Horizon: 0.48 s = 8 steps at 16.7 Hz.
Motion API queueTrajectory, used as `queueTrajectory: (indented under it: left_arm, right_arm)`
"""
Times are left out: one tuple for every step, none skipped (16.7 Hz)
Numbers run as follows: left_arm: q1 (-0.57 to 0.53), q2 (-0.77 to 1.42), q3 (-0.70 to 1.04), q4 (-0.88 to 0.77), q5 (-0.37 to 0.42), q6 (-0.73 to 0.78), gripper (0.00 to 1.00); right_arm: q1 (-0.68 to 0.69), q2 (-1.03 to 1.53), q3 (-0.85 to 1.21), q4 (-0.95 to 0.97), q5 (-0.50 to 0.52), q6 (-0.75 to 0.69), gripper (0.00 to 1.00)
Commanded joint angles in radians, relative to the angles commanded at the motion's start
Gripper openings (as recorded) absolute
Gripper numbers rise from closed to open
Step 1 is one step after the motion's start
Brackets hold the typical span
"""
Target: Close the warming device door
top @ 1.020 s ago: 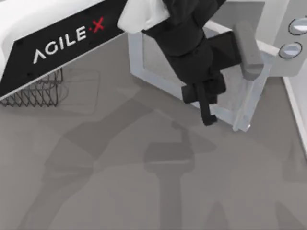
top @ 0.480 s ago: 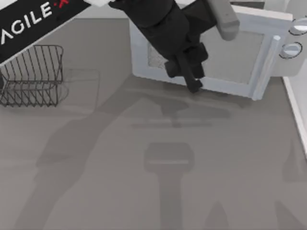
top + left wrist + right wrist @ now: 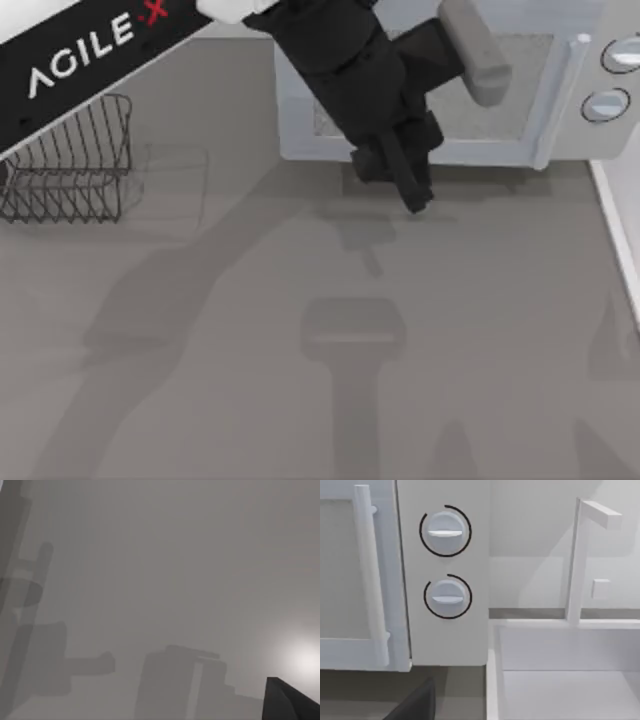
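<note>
- The big white boxy warming device (image 3: 600, 60) sits at the far right of the grey table (image 3: 300, 380).
- Its door (image 3: 500, 150), a wide white frame with a see-through grey window, now lies flat against the front of the box. A second ago it stood swung out toward the near side. Half a second ago it was almost shut.
- The white bar handle (image 3: 370, 570) stands straight beside the two round grey knobs (image 3: 445, 530), with no gap showing at that edge.
- The left gripper (image 3: 405, 180), black with two fingers, hangs just in front of the door's lower edge. It has pulled back a little from the door. I cannot tell if its fingers are open or closed.
- To me, this means the push worked and the job looks done.
- The dark wire rack (image 3: 70, 160) rests at the far left, well apart.
- The right arm waits near the knobs.
</note>
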Motion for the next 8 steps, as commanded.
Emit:
queueTrajectory:
  left_arm:
    - [-0.002, 0.010, 0.003, -0.005, 0.003, -0.001, 0.00]
    - [-0.006, 0.020, 0.008, -0.005, 0.005, -0.002, 0.00]
    - [-0.009, 0.027, 0.017, -0.002, 0.005, -0.002, 0.00]
    - [-0.011, 0.031, 0.029, 0.007, 0.001, -0.003, 0.00]
    - [-0.012, 0.031, 0.043, 0.018, -0.005, -0.004, 0.00]
    - [-0.011, 0.029, 0.057, 0.031, -0.013, -0.006, 0.00]
    - [-0.009, 0.027, 0.066, 0.041, -0.019, -0.007, 0.00]
    - [-0.008, 0.026, 0.068, 0.043, -0.021, -0.008, 0.00]
  right_arm:
    - [0.000, 0.000, 0.000, 0.000, 0.000, 0.000, 1.00]
    - [0.000, 0.000, 0.000, 0.000, 0.000, 0.000, 1.00]
    - [0.000, 0.000, 0.000, 0.000, 0.000, 0.000, 1.00]
    - [0.000, 0.000, 0.000, 0.000, 0.000, 0.000, 1.00]
    - [0.000, 0.000, 0.000, 0.000, 0.000, 0.000, 1.00]
    - [0.000, 0.000, 0.000, 0.000, 0.000, 0.000, 1.00]
    - [0.000, 0.000, 0.000, 0.000, 0.000, 0.000, 1.00]
    - [0.000, 0.000, 0.000, 0.000, 0.000, 0.000, 1.00]
